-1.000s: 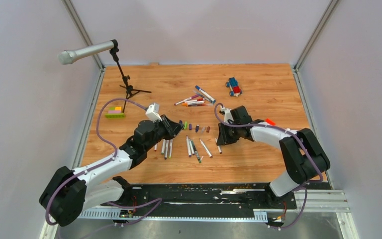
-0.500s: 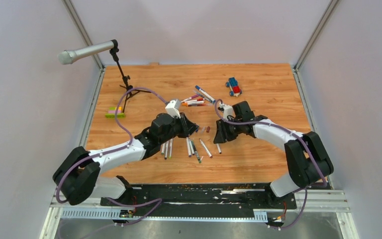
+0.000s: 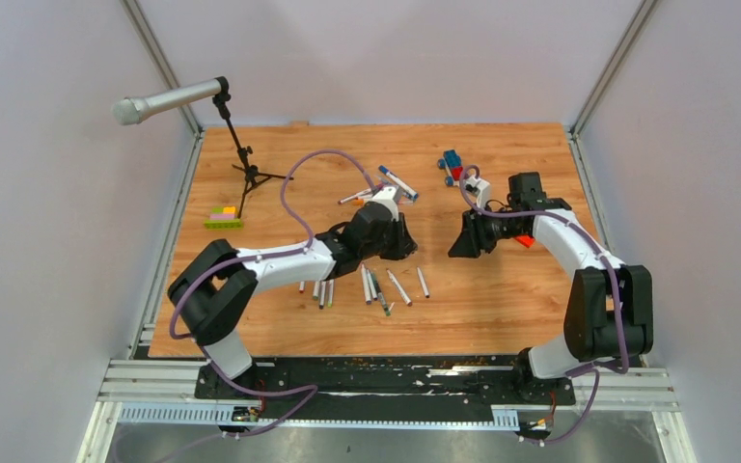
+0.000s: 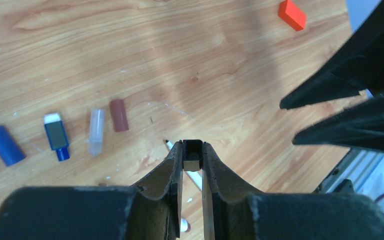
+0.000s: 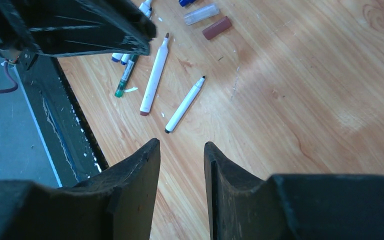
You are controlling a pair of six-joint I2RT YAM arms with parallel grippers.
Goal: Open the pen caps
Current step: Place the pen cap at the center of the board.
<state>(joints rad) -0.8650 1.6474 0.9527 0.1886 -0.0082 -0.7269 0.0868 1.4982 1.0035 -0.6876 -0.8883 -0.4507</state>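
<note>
Top external: pens (image 3: 376, 285) lie scattered mid-table (image 3: 502, 309) beside the left arm. Left wrist: left gripper (image 4: 192, 150) pinches a black cap (image 4: 192, 159); loose caps (image 4: 119, 115) lie off to its left. Right wrist: right gripper (image 5: 181, 147) hangs partly spread, empty.

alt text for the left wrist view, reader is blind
The left gripper pinches a small black cap above a wooden table. Loose on the wood lie two blue caps, a clear cap and a brown cap, with an orange block at top right and the right gripper's fingers at the right edge.
</note>
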